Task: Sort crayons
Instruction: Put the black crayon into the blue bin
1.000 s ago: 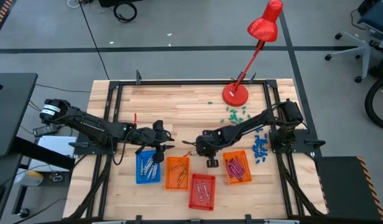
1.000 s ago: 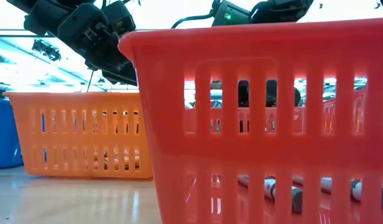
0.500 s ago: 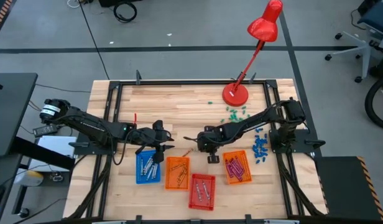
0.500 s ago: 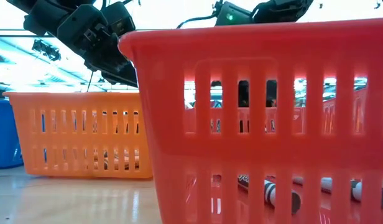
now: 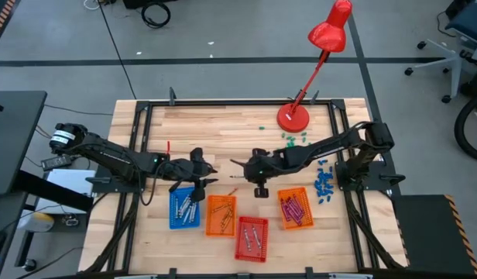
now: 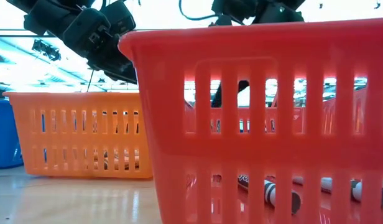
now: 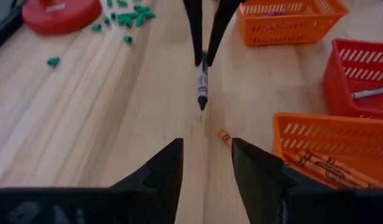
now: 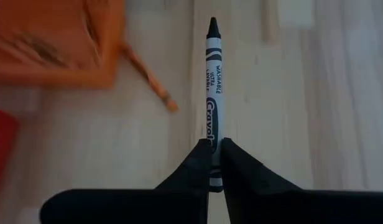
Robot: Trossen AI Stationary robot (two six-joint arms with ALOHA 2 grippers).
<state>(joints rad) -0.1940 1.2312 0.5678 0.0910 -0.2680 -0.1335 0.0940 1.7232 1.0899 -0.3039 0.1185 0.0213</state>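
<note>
While pinched in right hand, grey crayon above table

Light wooden slat table in a black metal frame. Red round lamp base at 1 o'clock. Small teal-green bits scattered just below it, small blue bits piled at 3 o'clock. Four slotted plastic baskets along 6 o'clock: blue, orange, red, second orange. One loose orange crayon lies on the wood just beside an orange basket.
</note>
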